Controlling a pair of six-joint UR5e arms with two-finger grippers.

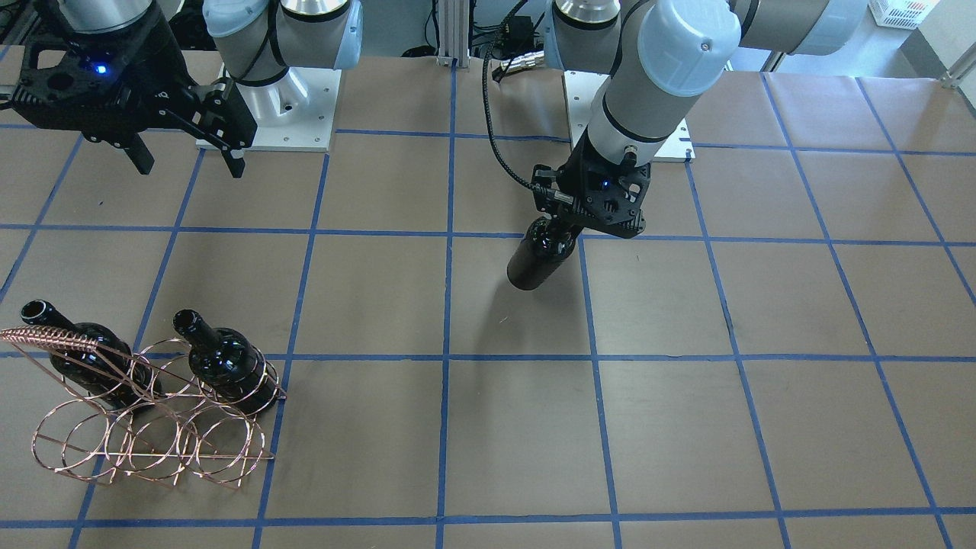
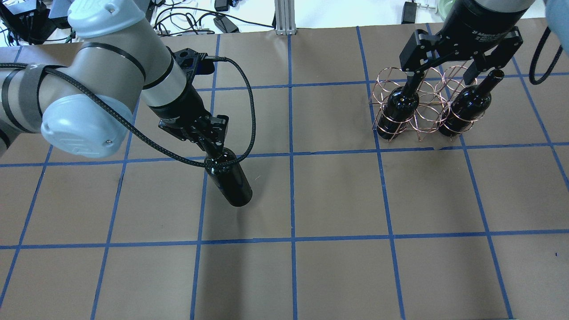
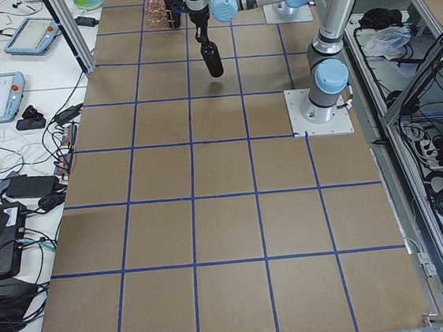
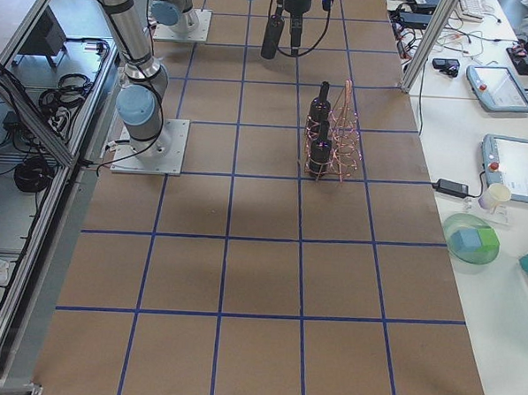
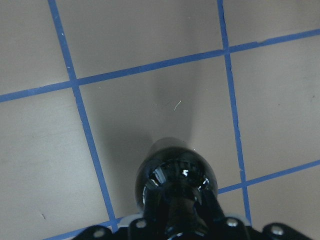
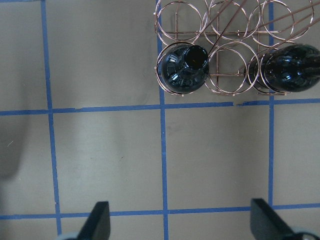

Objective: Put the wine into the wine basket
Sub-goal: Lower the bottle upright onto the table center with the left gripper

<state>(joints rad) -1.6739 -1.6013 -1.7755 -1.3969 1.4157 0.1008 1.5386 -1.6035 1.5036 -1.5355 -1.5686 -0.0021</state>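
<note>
Within left tool (image 2: 214,154), neck of wine (image 2: 232,182).

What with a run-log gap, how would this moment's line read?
left gripper: shut on bottle, above table | right gripper: open | basket: two bottles

Bottle (image 5: 175,172): hangs below the jaws, neck pinched between them.
Table (image 5: 145,30): beneath, blue tape (image 5: 150,65) lines crossing.

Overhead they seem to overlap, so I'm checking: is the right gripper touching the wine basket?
Apart. The right wrist view shows a stretch of table between the open right gripper and the wine basket.
</note>
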